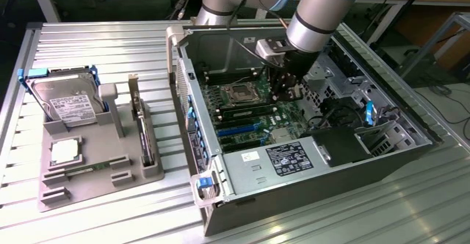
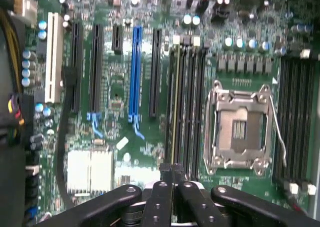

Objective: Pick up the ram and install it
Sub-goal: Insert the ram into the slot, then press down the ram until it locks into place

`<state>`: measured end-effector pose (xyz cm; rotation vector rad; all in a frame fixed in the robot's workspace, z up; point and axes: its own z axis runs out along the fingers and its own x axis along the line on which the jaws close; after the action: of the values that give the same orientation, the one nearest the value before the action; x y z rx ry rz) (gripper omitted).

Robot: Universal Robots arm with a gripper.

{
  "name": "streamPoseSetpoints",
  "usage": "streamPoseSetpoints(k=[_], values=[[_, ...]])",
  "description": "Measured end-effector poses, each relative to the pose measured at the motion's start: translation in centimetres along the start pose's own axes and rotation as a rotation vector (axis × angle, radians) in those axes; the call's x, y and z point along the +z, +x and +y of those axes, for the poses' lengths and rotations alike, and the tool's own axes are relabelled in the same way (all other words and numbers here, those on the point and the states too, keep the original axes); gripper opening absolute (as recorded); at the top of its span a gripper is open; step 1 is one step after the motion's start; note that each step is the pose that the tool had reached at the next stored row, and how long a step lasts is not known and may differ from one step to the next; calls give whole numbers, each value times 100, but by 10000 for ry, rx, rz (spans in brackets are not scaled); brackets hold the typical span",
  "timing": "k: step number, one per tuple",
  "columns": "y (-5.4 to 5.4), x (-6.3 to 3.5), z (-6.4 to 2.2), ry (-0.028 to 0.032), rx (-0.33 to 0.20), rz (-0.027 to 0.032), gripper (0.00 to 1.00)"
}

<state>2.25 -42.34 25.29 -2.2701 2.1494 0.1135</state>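
Observation:
The ram [image 2: 175,102] is a thin green stick seen edge-on, standing in a black memory slot beside the processor socket [image 2: 240,127]. In the exterior view the ram [image 1: 246,113] lies along the motherboard just below that socket [image 1: 240,93]. My gripper [image 2: 171,169] is shut, its two black fingertips pressed together right over one end of the stick. I cannot tell whether they touch it. In the exterior view the gripper [image 1: 285,92] reaches down into the open computer case, near the end of the stick on the exterior view's right.
The case walls [image 1: 323,167] and cables [image 1: 331,114] close in around the arm. A grey tray [image 1: 96,189] at the exterior view's left holds a hard drive [image 1: 66,98], a dark expansion card [image 1: 140,123] and a square silver processor [image 1: 65,151]. Long card slots, one blue [image 2: 134,72], lie beside the memory slots.

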Motion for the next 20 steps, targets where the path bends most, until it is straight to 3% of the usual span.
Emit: streamPoseSetpoints(k=[3, 20], values=[[3, -2, -56, 0, -1, 0, 10], [3, -4, -57, 0, 0, -1, 10]])
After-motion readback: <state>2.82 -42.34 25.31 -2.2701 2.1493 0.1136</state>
